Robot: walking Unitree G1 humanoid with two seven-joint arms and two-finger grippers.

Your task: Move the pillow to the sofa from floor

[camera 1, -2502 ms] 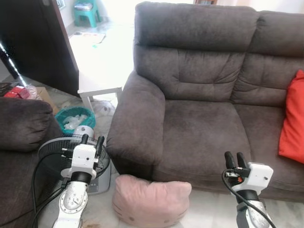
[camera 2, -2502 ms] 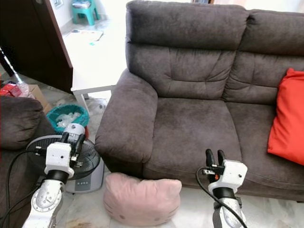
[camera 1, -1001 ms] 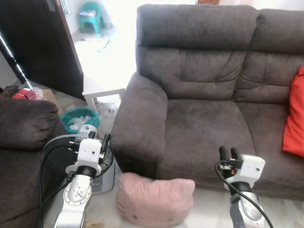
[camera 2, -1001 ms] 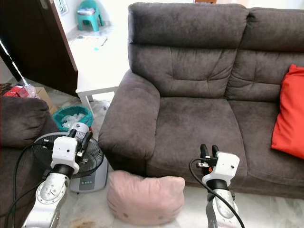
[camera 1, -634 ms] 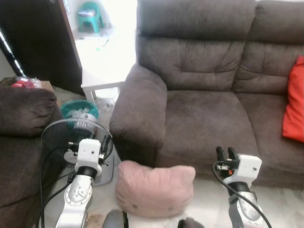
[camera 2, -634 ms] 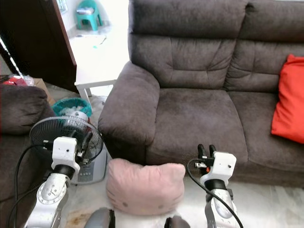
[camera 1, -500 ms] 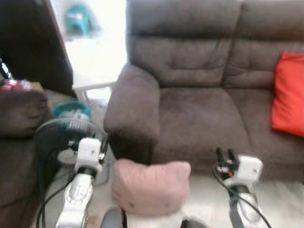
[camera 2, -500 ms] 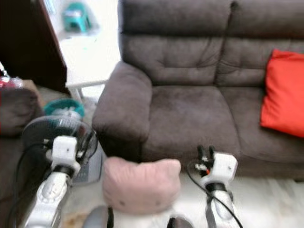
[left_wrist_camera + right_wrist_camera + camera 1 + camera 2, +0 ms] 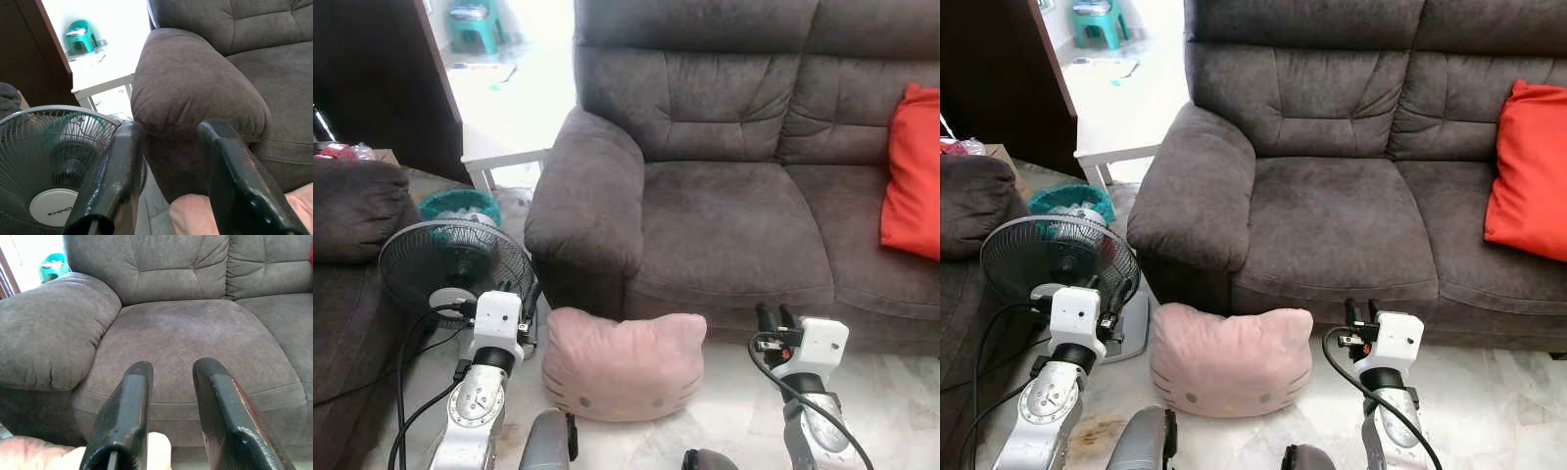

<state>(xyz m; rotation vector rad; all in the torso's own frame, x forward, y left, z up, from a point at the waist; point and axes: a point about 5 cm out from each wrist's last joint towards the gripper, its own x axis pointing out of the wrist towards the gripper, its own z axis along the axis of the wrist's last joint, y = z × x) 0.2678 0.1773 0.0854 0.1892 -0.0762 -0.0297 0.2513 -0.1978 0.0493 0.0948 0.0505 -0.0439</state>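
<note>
A pink cat-face pillow (image 9: pixel 622 362) lies on the pale tiled floor against the front of the dark grey sofa (image 9: pixel 724 206). My left gripper (image 9: pixel 527 297) hangs open just left of the pillow, level with its top edge. Off the pillow's right ear, my right gripper (image 9: pixel 773 313) is open and points at the sofa's front. In the left wrist view the open gripper (image 9: pixel 171 126) frames the sofa's armrest, with the pillow (image 9: pixel 188 215) low between the fingers. The right wrist view has the open gripper (image 9: pixel 173 364) facing the seat cushion; the pillow (image 9: pixel 29 453) sits at the lower corner.
A standing fan (image 9: pixel 455 269) with its cable is close behind my left arm. A teal basket (image 9: pixel 460 206) and a white table (image 9: pixel 509 157) lie beyond it. A second dark sofa (image 9: pixel 352 206) is at the left. A red cushion (image 9: pixel 913 171) leans on the sofa's right seat.
The camera has tipped down and moved closer, so the pillow, fan and sofa front sit higher and fuller in view. Both grippers stay open beside the pillow.
</note>
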